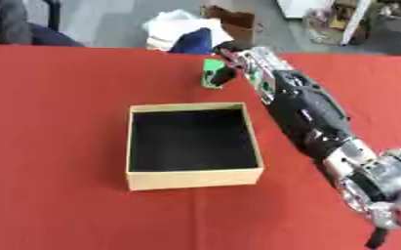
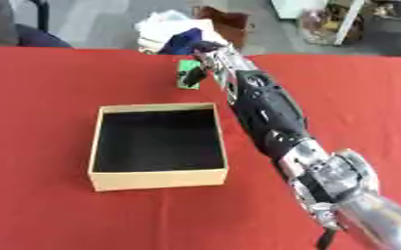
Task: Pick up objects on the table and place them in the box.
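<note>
Red table [image 1: 58,146] w/ open box [image 1: 193,179]; cluttered grey floor beyond.

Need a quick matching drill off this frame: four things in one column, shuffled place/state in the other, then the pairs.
Things:
1. small green object
2. tan cardboard box with black lining
3. robot's right hand
4. red tablecloth

Descriptions:
A. covers the table
B. open-topped, nothing visible inside
C. far side of the box, at the fingers
D. extended beyond the box, fingers at the green object

Pairs: 1-C, 2-B, 3-D, 4-A
</note>
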Robot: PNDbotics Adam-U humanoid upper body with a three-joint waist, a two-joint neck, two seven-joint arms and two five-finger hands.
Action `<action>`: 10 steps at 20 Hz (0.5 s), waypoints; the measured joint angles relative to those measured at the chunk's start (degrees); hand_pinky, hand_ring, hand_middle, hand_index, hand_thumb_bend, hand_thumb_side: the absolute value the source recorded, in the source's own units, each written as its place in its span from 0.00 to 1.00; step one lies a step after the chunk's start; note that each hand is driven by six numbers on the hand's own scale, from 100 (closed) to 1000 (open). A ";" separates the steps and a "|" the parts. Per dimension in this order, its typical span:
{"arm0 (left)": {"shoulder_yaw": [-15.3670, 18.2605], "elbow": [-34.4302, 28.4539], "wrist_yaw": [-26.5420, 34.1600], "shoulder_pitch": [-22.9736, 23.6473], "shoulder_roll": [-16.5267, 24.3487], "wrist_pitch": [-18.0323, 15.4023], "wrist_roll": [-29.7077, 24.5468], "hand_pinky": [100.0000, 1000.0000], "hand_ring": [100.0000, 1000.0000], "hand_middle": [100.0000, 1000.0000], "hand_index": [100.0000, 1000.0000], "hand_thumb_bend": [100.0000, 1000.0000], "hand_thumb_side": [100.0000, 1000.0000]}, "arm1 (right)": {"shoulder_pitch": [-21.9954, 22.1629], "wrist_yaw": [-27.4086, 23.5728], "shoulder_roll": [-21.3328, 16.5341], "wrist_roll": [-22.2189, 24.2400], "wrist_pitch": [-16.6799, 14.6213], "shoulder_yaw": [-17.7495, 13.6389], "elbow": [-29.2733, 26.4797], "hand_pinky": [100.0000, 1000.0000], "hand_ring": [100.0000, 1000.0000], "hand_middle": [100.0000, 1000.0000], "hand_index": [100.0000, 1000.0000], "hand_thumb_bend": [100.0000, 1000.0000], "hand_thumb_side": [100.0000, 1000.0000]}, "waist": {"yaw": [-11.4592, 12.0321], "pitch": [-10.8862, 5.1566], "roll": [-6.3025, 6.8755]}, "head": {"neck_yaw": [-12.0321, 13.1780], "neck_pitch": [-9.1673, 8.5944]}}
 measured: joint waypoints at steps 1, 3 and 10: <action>0.00 0.00 0.00 -0.02 0.00 0.00 0.00 0.58 0.61 0.59 0.75 0.00 0.42 | 0.00 0.00 -0.02 0.00 0.00 -0.08 0.00 0.92 1.00 0.99 1.00 0.01 0.41 | 0.05 0.08 0.00 | -0.01 0.00; 0.00 0.00 0.00 -0.02 -0.01 0.00 -0.01 0.58 0.61 0.59 0.75 0.00 0.42 | -0.01 0.00 -0.06 -0.02 0.02 -0.21 0.03 0.92 1.00 0.98 1.00 0.01 0.42 | 0.16 0.32 0.05 | -0.02 -0.01; 0.00 -0.03 0.00 -0.16 -0.04 0.01 -0.04 0.58 0.61 0.59 0.75 0.00 0.42 | -0.04 -0.01 -0.06 -0.35 0.31 -0.29 0.40 0.92 1.00 0.97 1.00 0.00 0.40 | 0.28 0.93 0.22 | -0.04 -0.21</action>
